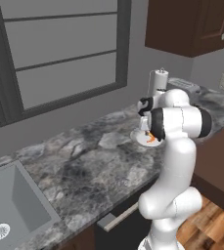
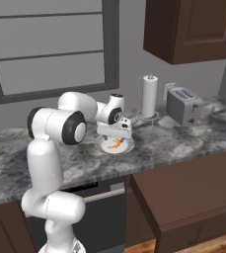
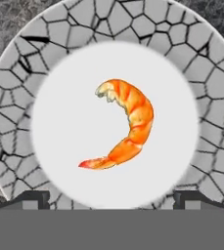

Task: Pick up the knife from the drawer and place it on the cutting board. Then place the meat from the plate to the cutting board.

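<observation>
Behind the arm, plate [image 1: 139, 138] and meat [image 1: 152, 140] half-hidden.

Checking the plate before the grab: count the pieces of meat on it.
1. A single orange-red curved crescent-shaped piece of meat lies in the middle of the round white plate with the greyish crackled rim, under the gripper.
</observation>
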